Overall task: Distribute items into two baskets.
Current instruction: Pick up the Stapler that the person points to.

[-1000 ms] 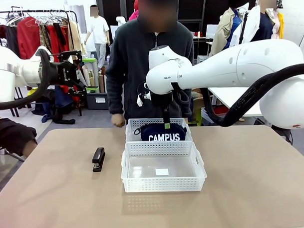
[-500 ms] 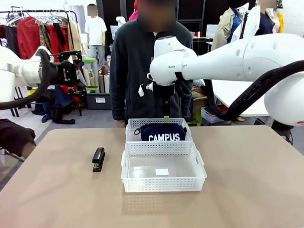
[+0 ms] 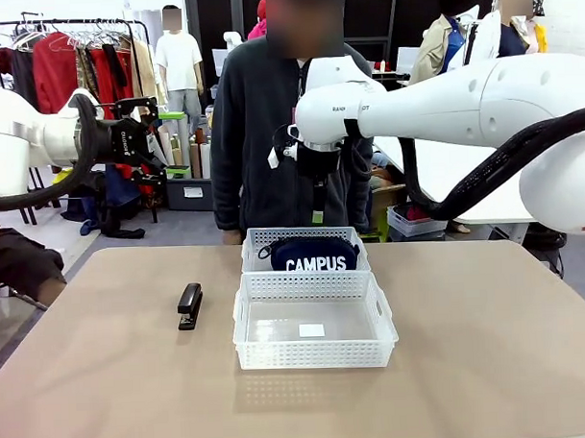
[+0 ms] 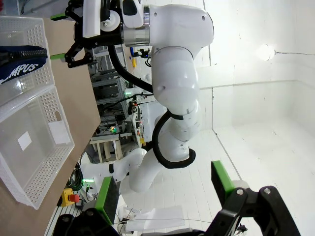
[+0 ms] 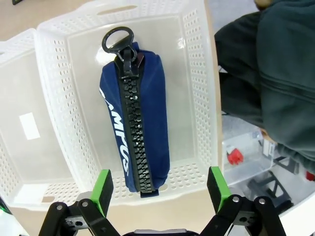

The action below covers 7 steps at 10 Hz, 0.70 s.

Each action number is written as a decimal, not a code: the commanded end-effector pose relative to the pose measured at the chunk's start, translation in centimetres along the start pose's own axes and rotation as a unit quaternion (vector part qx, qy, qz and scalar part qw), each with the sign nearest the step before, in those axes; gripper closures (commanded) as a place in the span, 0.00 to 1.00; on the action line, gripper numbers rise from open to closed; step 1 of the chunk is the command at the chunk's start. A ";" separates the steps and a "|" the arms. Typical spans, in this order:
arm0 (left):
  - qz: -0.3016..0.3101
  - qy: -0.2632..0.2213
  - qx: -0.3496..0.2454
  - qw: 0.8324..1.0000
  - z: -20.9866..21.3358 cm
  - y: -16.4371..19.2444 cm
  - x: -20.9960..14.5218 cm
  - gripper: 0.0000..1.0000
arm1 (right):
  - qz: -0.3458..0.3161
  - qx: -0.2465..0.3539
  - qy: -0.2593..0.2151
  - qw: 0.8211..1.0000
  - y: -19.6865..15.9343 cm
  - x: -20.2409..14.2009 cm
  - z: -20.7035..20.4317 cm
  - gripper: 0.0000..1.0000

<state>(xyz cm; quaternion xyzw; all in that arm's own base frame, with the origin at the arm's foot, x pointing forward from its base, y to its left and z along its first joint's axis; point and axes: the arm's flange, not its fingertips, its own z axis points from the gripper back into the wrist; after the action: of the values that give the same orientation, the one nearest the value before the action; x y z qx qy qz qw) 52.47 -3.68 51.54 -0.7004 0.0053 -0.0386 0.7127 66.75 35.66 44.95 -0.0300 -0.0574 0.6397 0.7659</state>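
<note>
right gripper, fingers apart, hangs above the pouch lying in the far basket; left gripper, also spread, is held high at the left.

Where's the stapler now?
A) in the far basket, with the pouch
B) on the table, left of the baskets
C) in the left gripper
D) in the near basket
B: the stapler lies on the table left of the near basket, and the pouch sits alone in the far basket.
</note>
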 end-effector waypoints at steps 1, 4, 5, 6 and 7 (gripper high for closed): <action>0.000 -0.001 -0.001 1.000 0.1 -0.1 -0.1 0.00 | 0.002 0.000 0.007 1.000 0.1 0.1 -0.2 0.00; 0.000 -0.001 -0.001 1.000 0.1 -0.1 -0.1 0.00 | 0.001 0.003 0.003 1.000 0.0 0.0 -0.5 0.00; 0.000 -0.001 -0.001 1.000 0.1 -0.1 -0.1 0.00 | -0.041 0.016 -0.009 0.999 0.7 0.2 0.4 0.00; 0.000 -0.001 -0.001 1.000 0.1 -0.1 -0.1 0.00 | -0.087 0.038 -0.042 0.995 0.5 -0.7 2.1 0.00; 0.000 -0.001 -0.001 1.000 0.1 -0.1 -0.1 0.00 | -0.165 0.063 -0.055 0.983 0.8 -1.2 3.3 0.00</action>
<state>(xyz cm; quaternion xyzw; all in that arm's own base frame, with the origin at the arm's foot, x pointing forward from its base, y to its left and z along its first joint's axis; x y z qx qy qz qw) 52.47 -3.68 51.54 -0.7004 0.0053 -0.0385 0.7127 66.29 35.15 46.35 0.0190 -0.0572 0.5736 0.8169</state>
